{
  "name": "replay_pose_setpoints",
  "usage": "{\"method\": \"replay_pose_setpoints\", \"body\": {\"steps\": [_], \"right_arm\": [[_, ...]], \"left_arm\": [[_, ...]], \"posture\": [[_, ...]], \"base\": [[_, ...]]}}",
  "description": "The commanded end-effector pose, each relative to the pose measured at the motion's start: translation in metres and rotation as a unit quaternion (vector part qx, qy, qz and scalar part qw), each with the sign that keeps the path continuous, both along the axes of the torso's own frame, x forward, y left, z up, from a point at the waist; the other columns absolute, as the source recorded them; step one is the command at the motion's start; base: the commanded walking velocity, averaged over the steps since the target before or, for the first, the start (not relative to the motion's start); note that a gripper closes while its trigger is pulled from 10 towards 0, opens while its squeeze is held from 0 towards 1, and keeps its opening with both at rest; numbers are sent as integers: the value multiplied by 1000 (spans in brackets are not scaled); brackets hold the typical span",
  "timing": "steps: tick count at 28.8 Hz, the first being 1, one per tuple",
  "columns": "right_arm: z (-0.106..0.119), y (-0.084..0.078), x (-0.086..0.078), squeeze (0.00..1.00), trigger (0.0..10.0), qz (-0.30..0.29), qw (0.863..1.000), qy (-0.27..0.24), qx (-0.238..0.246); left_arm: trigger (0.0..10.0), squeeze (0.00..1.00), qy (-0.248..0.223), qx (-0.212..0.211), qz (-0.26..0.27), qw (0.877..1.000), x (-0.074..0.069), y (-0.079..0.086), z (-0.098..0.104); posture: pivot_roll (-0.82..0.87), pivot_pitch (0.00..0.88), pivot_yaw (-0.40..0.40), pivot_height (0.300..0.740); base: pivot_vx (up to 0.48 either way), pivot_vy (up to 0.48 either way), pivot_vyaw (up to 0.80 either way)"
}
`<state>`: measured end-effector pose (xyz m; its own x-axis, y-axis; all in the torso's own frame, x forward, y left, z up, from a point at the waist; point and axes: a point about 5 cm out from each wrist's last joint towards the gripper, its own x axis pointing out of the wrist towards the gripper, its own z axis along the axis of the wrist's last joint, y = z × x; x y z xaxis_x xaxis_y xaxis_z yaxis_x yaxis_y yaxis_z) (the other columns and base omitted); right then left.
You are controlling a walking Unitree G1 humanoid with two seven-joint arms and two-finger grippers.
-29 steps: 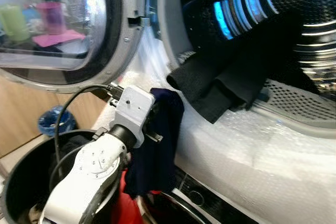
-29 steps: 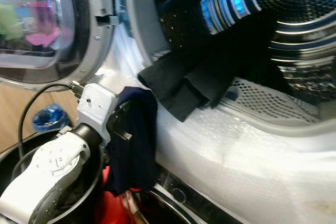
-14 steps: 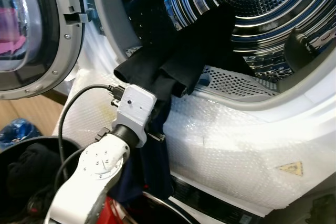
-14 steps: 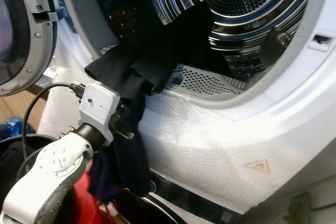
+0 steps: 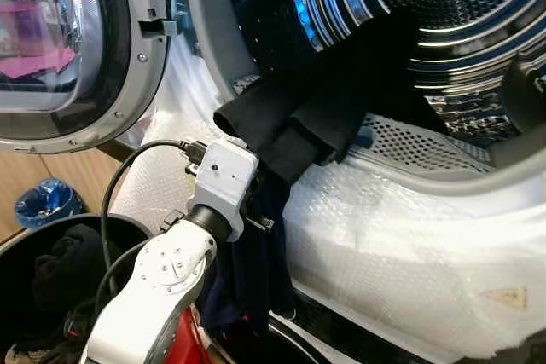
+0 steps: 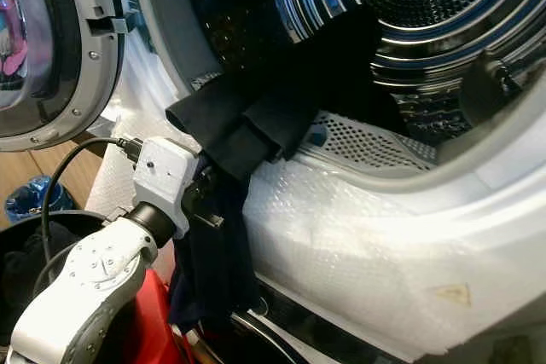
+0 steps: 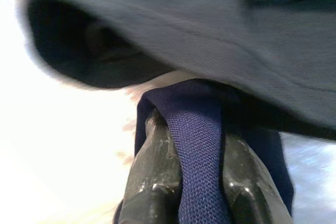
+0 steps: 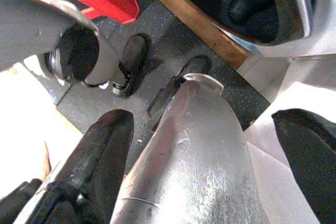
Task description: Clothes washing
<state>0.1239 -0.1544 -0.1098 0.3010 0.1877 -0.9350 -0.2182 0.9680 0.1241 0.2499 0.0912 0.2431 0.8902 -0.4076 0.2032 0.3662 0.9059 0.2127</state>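
A black garment (image 5: 299, 125) hangs out of the washing machine's drum (image 5: 461, 14) over the door lip. Just under its hanging edge, my left gripper (image 5: 260, 210) is shut on a navy blue garment (image 5: 256, 279), which drapes down the machine's white front. In the left wrist view the navy cloth (image 7: 197, 145) is pinched between the two black fingers (image 7: 152, 182), with the dark garment (image 7: 210, 24) right above. My right gripper (image 8: 205, 129) hangs open at my side, over my silver leg and the floor.
The round glass door (image 5: 68, 49) stands open at the left. A black basket (image 5: 51, 279) with dark clothes sits below my left arm, with a red object (image 5: 183, 343) beside it. A blue bag (image 5: 38, 202) lies on the floor. Bubble wrap (image 5: 409, 245) covers the machine's front.
The camera has swung about. My left gripper, with the navy garment in it, has moved sideways from beside the black garment to right under its hanging edge.
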Motion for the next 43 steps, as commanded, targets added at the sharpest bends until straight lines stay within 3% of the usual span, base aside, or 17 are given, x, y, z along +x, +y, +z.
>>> {"method": "replay_pose_setpoints", "body": {"steps": [1,11,18,21,25,27,28,29,31,32,34,36,38,40,43], "right_arm": [[-3,0,-10,0,10000,12,1000,20,-5],[-3,0,-10,0,10000,15,1000,21,-4],[-3,-3,-11,0,10000,6,1000,21,-10],[-3,-3,-11,0,10000,8,1000,22,-10],[-3,-3,-11,0,10000,9,1000,22,-9],[-3,-2,-11,0,10000,15,1000,22,-8],[-3,-2,-11,0,10000,18,1000,22,-7],[-3,-1,-10,0,10000,24,999,22,-5],[-3,-1,-9,0,10000,26,999,22,-4],[-3,1,-9,0,10000,29,999,21,-1],[-3,3,-9,0,10000,31,999,21,5],[-2,5,-9,0,10000,31,999,21,12],[-3,5,-10,0,10000,19,999,21,18],[-3,6,-9,0,10000,17,999,21,19],[-3,6,-9,0,10000,25,999,26,12]], "left_arm": [[10000,0,-24,-2,8,1000,-3,2,7],[10000,0,-23,-5,12,1000,-3,3,6],[10000,0,-17,-12,6,1000,-5,1,4],[10000,0,-11,-18,-12,1000,-6,-2,4],[10000,0,15,-15,-74,997,-10,-13,0],[10000,0,48,11,-166,985,-21,-24,-7],[10000,0,70,29,-220,972,-29,-28,-12],[10000,0,99,71,-292,949,-39,-30,-17],[10000,0,107,85,-307,942,-41,-29,-19],[10000,0,115,112,-321,933,-42,-24,-20],[10000,0,117,115,-316,934,-42,-17,-19],[10000,0,135,90,-312,936,-49,-10,-22],[10000,0,168,75,-324,928,-63,-4,-30],[10000,0,185,69,-341,919,-70,-1,-33],[10000,0,163,59,-409,896,-66,-9,-13]], "posture": [[330,65,-78,740],[330,70,-82,740],[330,73,-80,740],[333,75,-81,740],[338,75,-83,740],[347,72,-87,740],[355,73,-91,740],[362,73,-92,740],[364,73,-92,740],[363,70,-83,740],[350,66,-72,740],[332,59,-61,740],[327,62,-57,740],[333,60,-56,740],[351,58,-69,740]], "base": [[0,0,-800],[0,0,-783],[0,0,0],[0,0,0],[0,0,0],[0,0,0],[0,0,0],[0,0,0],[0,0,0],[0,0,0],[0,0,0],[0,0,0],[0,0,0],[0,0,0],[0,0,0]]}}
